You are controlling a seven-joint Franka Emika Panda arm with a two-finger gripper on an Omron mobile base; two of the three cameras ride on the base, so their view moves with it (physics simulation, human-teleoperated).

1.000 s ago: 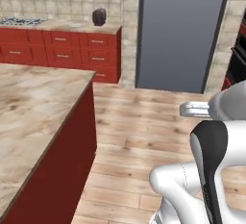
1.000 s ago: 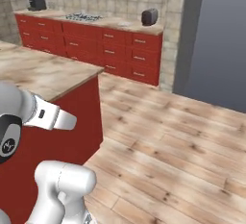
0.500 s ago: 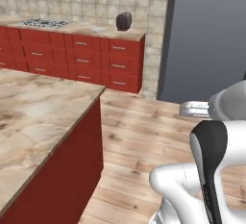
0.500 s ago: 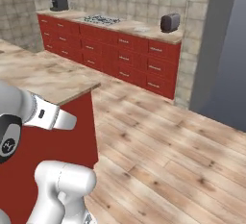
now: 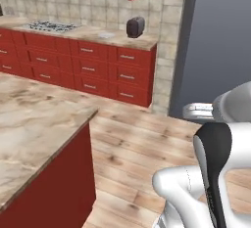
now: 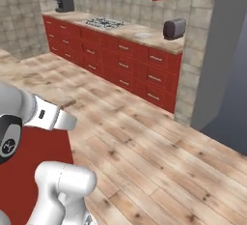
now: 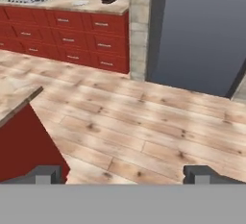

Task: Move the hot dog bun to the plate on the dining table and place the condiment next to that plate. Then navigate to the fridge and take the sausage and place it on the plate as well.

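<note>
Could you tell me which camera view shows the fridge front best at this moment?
None of them: the broad grey area in the hand view is a doorway, not the fridge. The left base view shows part of that doorway behind the arm; the right base view catches an angled strip of it.

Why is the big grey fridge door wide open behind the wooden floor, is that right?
Not quite. No fridge is in view; the big grey area behind the wooden floor is a doorway. The hand view shows it.

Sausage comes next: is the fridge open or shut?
I can't tell: the fridge is not in view.
</note>
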